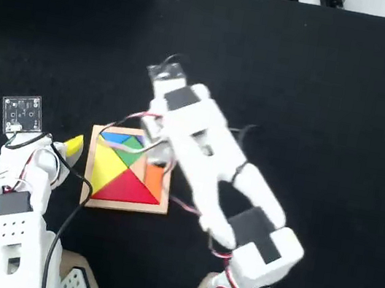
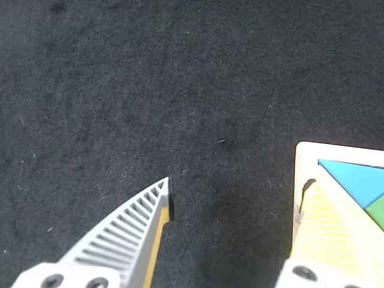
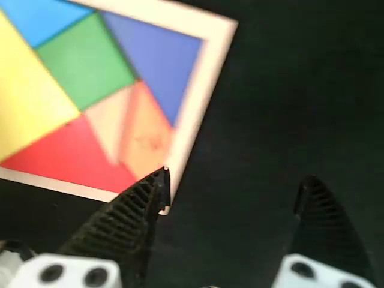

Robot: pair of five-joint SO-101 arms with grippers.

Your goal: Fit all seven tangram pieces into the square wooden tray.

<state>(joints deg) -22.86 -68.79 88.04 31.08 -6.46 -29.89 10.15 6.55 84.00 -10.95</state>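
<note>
Fingers on the left gripper [image 2: 240, 198] stand wide apart with nothing between them but the black desk [image 1: 318, 98], and one of them overlaps the edge of the square wooden tray [image 1: 123, 206]. That tray lies flat on the desk between the two arms, with a large yellow triangle [image 1: 106, 163] and a large red triangle [image 1: 129, 189] seated inside it. Over the tray's right side hangs the right gripper [image 3: 235, 180], its fingers also spread wide and empty: one tip is above the rim just beside the orange piece [image 3: 147, 135], the other over bare desk. The fitting looks close to finished. A pale patch [image 3: 108, 129] between red and orange may be a piece or bare wood; I cannot tell. The next move probably calls for checking that spot and that every piece lies flush.
</note>
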